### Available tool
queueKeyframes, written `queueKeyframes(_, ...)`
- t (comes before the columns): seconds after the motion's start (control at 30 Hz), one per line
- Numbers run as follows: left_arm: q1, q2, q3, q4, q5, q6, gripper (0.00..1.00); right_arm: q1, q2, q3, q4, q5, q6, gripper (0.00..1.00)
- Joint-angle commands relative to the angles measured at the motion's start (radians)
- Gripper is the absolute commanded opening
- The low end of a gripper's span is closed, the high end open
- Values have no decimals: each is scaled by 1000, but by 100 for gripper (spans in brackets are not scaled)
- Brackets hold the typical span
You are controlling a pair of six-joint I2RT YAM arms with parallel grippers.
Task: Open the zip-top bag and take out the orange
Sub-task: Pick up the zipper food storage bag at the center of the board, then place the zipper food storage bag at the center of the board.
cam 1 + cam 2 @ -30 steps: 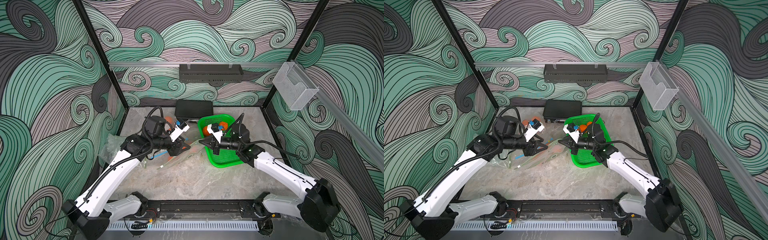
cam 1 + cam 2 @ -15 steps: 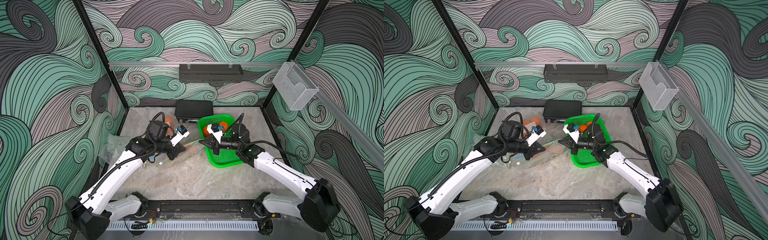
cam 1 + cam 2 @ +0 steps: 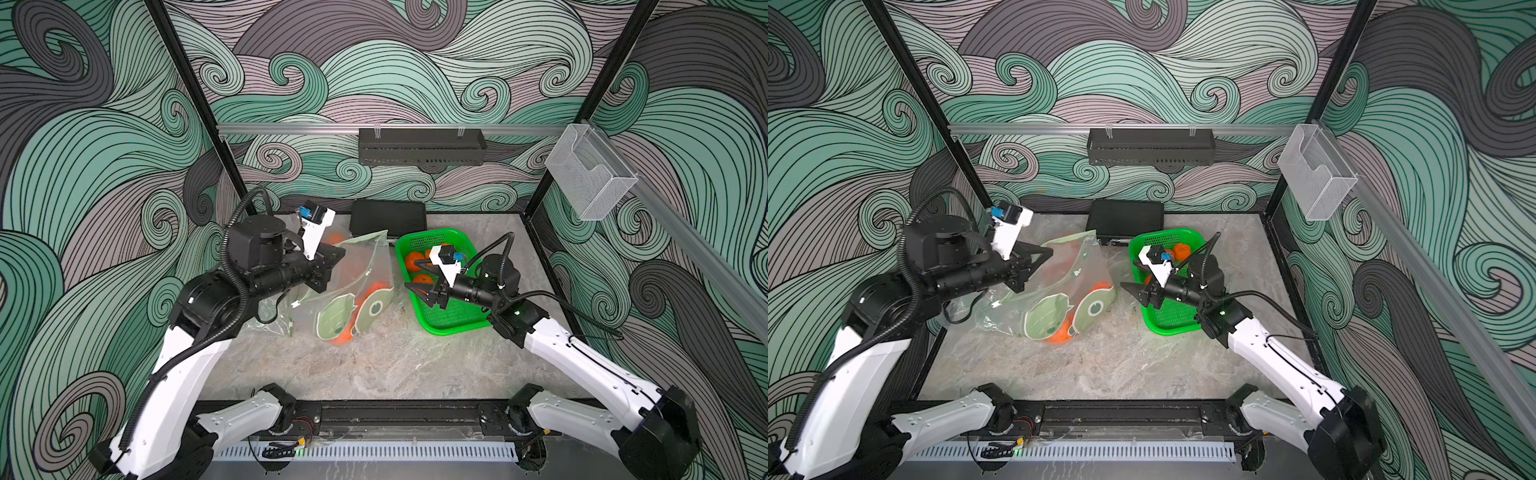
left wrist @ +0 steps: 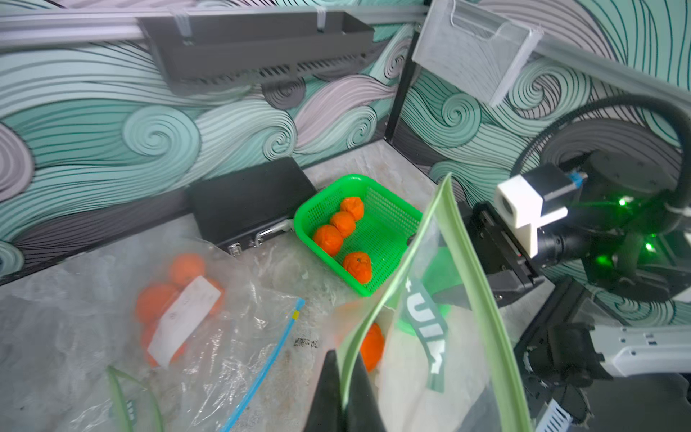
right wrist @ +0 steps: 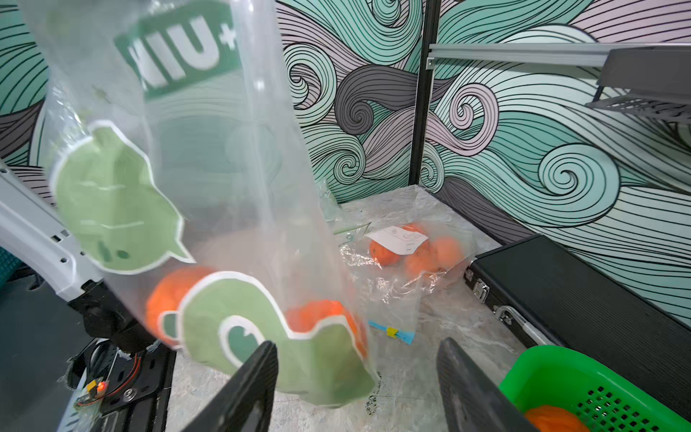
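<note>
Orange fruit (image 4: 372,346) sat low inside the clear zip-top bag with green cartoon prints (image 3: 365,257). A second one lay beside it, and the bag's bottom hung above the grey marbled surface (image 3: 374,374). The left gripper (image 4: 344,370) was clamped tight on the bag's green zip rim and held the top up off the surface. In the left wrist view the rim looked parted, so the opening step was likely done or nearly done. The right gripper (image 3: 411,274) had jaws wide and nothing in them. It hung just beside the bag, over the near edge of the green plastic mesh basket (image 3: 455,330), which held four oranges. Next move, as a judgement: the left gripper lets go of the rim. The film is floppy, so it could snag. A second clear bag with a white label (image 4: 209,306) and a black hard case (image 4: 250,198) lay behind.
</note>
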Motion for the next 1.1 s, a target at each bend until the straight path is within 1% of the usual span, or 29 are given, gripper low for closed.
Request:
queueKeyframes(0.0,3,62,127,-135,-341,5,0,-4,4,-17,19,35,14,68)
queueKeyframes(0.07,4,107,185,-159,-523,54,0,-3,11,-17,18,31,19,67)
queueKeyframes(0.1,5,120,197,-157,-583,78,0,-4,13,-17,15,30,19,67)
queueKeyframes(0.13,7,133,202,-143,-617,110,0,-4,13,-16,11,30,19,66)
queueKeyframes(0.23,7,132,148,-65,-596,184,0,-4,7,-16,-2,33,14,66)
queueKeyframes(0.3,7,111,71,-20,-504,194,0,-3,1,-19,-3,37,14,66)
queueKeyframes(0.4,5,40,-156,92,-286,158,0,-3,-7,-20,-12,49,11,66)
queueKeyframes(0.47,2,-10,-367,221,-61,82,0,-4,-7,-20,-16,60,14,65)
queueKeyframes(0.53,-15,-28,-569,378,152,-29,0,-4,-7,-20,-20,67,19,65)
queueKeyframes(0.57,-31,-29,-657,465,236,-80,0,-5,-7,-20,-19,70,20,64)
queueKeyframes(0.6,-55,-23,-765,574,288,-135,0,-4,-7,-20,-19,73,24,64)
queueKeyframes(0.63,-92,-10,-863,678,291,-187,0,-5,-8,-20,-21,74,27,64)
queueKeyframes(0.67,-127,9,-923,738,273,-207,0,-4,-11,-20,-25,72,28,64)
queueKeyframes(0.7,-162,43,-971,782,246,-233,0,-5,-14,-21,-28,72,30,64)
queueKeyframes(0.73,-186,84,-996,802,243,-248,0,-5,-18,-23,-30,73,31,63)
queueKeyframes(0.77,-203,120,-998,789,247,-251,0,-5,-21,-26,-30,73,34,63)
queueKeyframes(0.83,-235,211,-984,745,218,-273,0,-7,-24,-30,-36,74,49,63)
queueKeyframes(1.0,-314,360,-990,768,183,-303,0,-6,-44,-78,-61,89,136,61)
queueKeyframes(1.07,-327,388,-1012,813,182,-331,0,-7,-58,-99,-86,88,177,60)
